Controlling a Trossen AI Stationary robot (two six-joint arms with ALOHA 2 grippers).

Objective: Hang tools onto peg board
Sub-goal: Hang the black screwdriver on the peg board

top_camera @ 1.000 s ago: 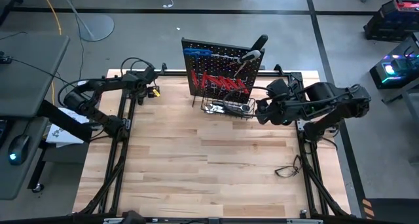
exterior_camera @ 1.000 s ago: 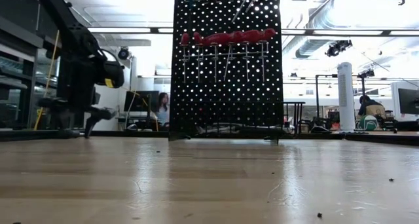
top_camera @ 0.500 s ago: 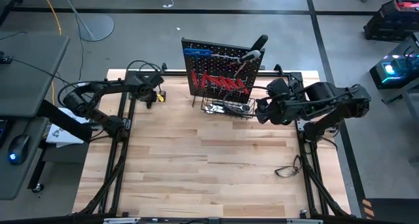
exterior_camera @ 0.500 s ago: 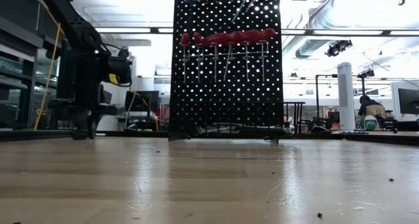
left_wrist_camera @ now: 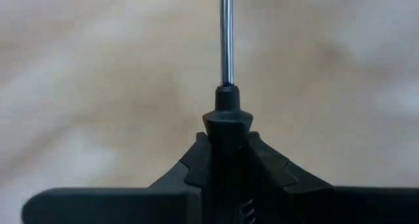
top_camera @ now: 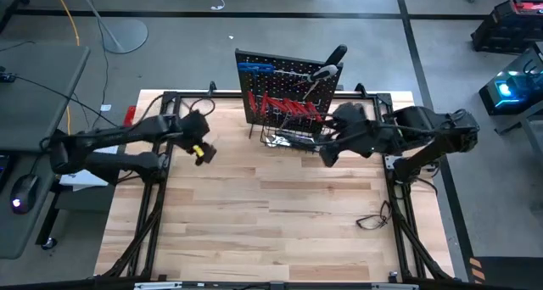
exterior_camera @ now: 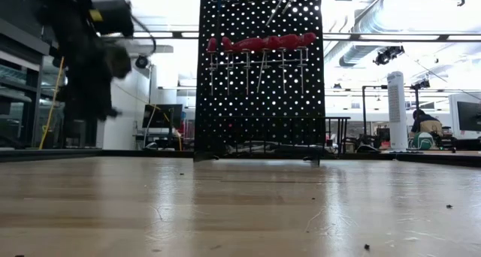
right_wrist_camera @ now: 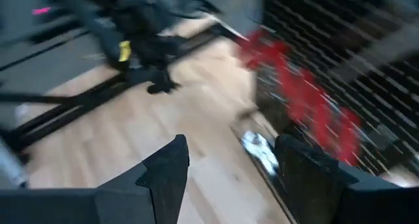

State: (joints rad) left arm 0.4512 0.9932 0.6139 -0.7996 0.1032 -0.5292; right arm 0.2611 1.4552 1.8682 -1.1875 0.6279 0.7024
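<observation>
Now the left tool pinches a black-handled screwdriver above the desk; it should go to the spread right tool, which comes to meet it in front of the peg board.

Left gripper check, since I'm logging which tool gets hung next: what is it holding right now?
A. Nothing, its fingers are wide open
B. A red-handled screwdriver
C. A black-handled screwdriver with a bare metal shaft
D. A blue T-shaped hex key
C: in the left wrist view the left gripper is shut on a black-handled screwdriver, whose silver shaft points straight out ahead of the fingers.
</observation>
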